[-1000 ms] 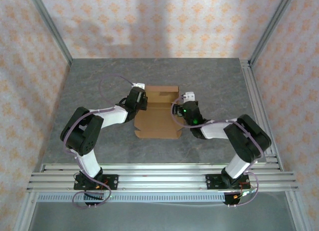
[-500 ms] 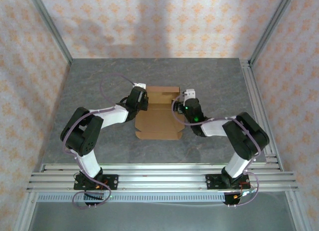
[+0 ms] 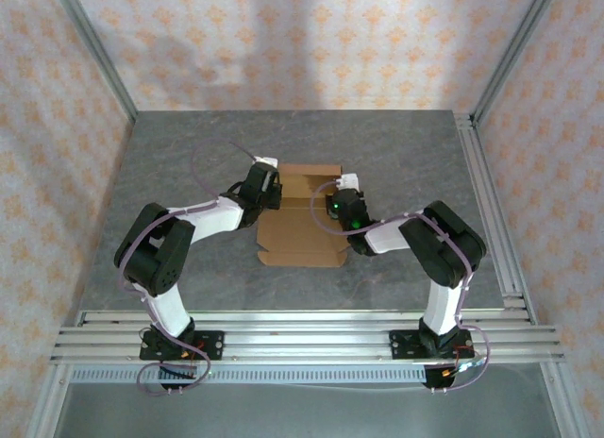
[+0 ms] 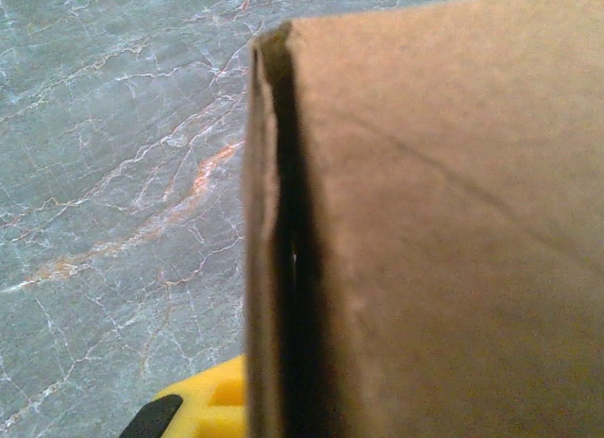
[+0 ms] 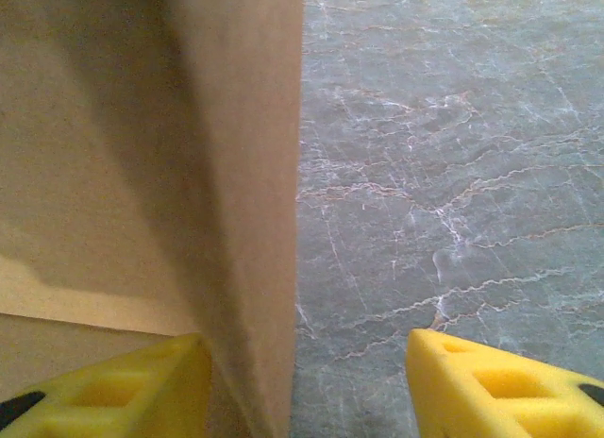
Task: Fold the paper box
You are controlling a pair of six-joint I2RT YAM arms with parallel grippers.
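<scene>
Paper box (image 3: 297,232) sits mid-tabletop (image 3: 170,164), base flat, between both wrists. Right pincer (image 5: 307,362) is wide and straddles the box's right side wall: the wall stands upright just beside its left pad (image 5: 123,386), while its right pad (image 5: 500,381) is well apart over bare stone. Left pincer (image 3: 272,193) is at the far-left corner. Its wrist view gives one yellow pad (image 4: 198,410) outside a doubled wall edge. The other pad is hidden behind cardboard, but the pincer is clamped, not gaping.

Likely risks:
- Right side has no grip. If it pushes with one pad only, the wall probably bows or springs back instead of creasing on the score line.
- Unequal force from the two arms would likely skate the light box across the smooth stone or twist it.
- Closing off-centre could crush the wall edge or put in a false crease.
- The doubled left edge looks slightly parted, so the layers may splay if released early.
</scene>
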